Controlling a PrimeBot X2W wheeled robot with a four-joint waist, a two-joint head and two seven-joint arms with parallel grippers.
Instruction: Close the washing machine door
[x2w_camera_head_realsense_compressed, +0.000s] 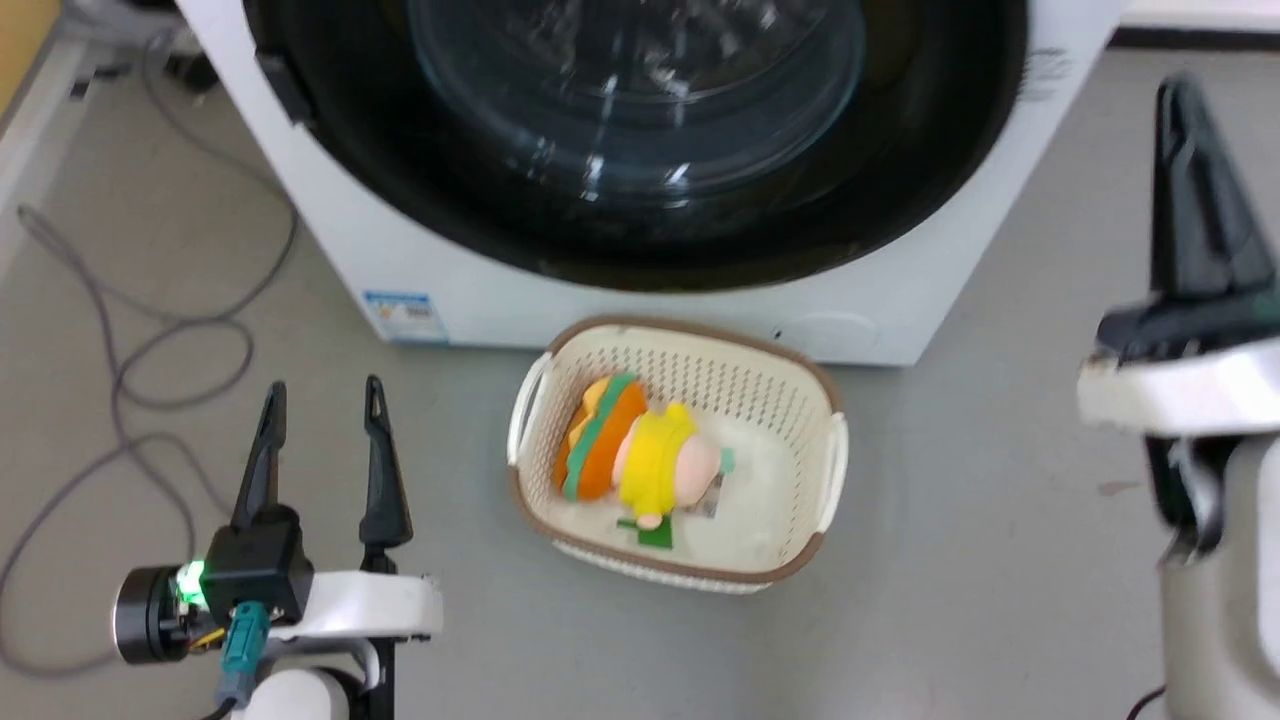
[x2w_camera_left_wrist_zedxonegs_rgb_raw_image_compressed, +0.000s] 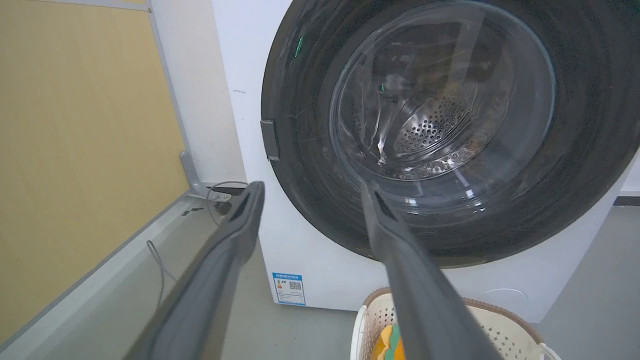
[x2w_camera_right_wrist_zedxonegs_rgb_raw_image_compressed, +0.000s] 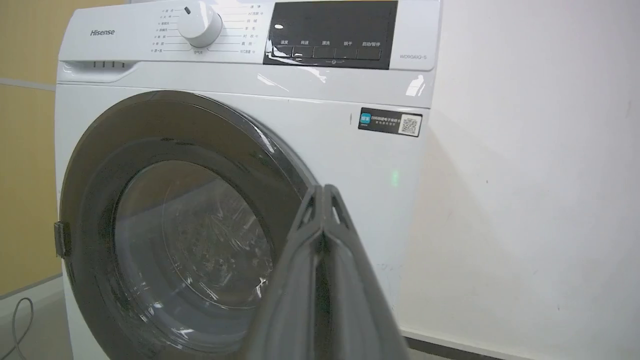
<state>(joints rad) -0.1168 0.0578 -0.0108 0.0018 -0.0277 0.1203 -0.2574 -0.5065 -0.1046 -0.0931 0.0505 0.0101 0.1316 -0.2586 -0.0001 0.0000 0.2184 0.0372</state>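
Glossy black washing machine door (x2w_camera_left_wrist_zedxonegs_rgb_raw_image_compressed: 440, 115) appears flush ahead of wide-spread left gripper (x2w_camera_left_wrist_zedxonegs_rgb_raw_image_compressed: 311, 190); right gripper (x2w_camera_right_wrist_zedxonegs_rgb_raw_image_compressed: 324, 192), pinched empty, hides its rim.

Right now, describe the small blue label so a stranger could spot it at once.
Find the big white washing machine with the round black door. Look below the door, at the front's lower left corner near the floor. The label there is small and blue-edged, unlike the black sticker up under the control panel.
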